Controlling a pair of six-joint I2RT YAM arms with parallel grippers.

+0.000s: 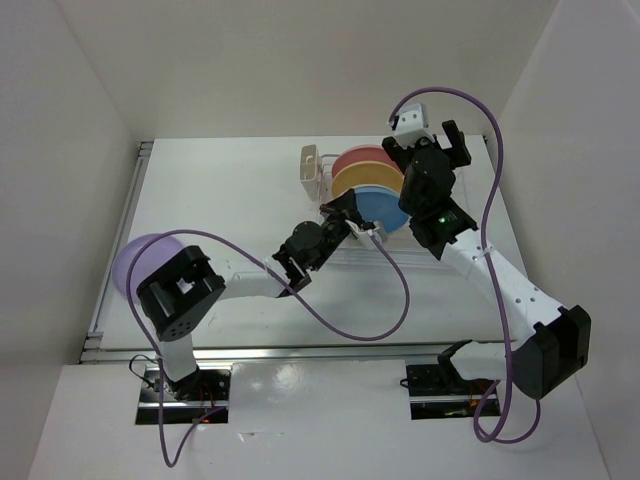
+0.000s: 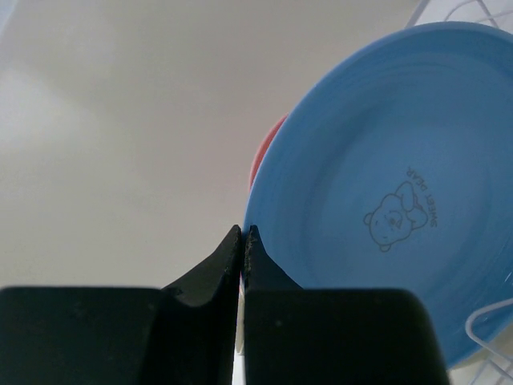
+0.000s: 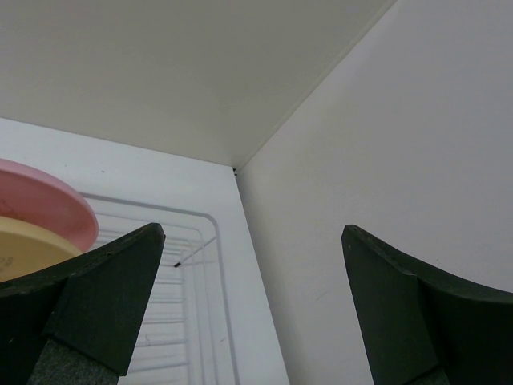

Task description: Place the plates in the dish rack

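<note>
pink plate (image 1: 356, 158), orange-yellow plate (image 1: 366, 181), blue plate (image 2: 385, 200) upright in dish rack (image 2: 481, 318); lavender plate (image 1: 135, 262) waits on surface (image 1: 240, 180); cream partly seen behind blue. left claw (image 2: 243, 233) pinched closed at blue rim, right claw (image 3: 252, 233) wide.

Blue plate (image 1: 385, 212) in dish rack (image 1: 345, 255)

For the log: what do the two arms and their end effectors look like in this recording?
The left arm and right arm have white links with black joint housings. A purple cable trails from the left, another from the right. A green light glows on the right wrist. The left end effector and right end effector have black tapered fingers.
</note>
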